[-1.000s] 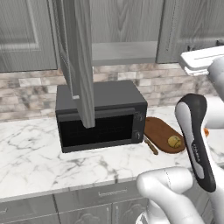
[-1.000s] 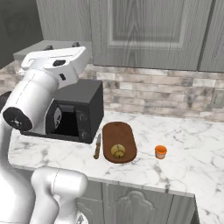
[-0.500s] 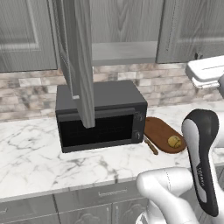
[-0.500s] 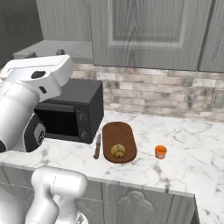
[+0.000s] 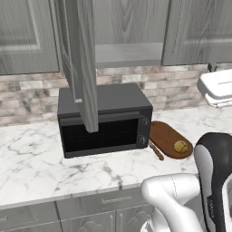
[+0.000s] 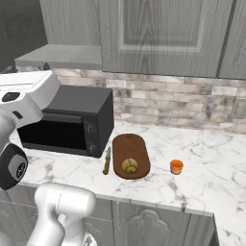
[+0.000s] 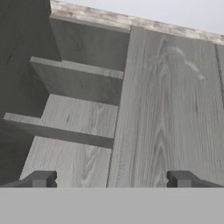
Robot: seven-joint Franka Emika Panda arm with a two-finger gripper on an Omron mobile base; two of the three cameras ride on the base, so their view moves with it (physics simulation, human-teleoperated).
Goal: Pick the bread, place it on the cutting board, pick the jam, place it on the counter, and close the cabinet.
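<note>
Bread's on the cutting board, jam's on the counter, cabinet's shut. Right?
Not the cabinet: its door stands open in the left base view, shelf exposed. The bread is on the cutting board and the jam on the counter, as the right base view shows.

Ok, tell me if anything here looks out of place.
One thing: the cabinet door above the microwave stands open. The bread sits on the cutting board, the jam upright on the counter; nothing spilled.
</note>
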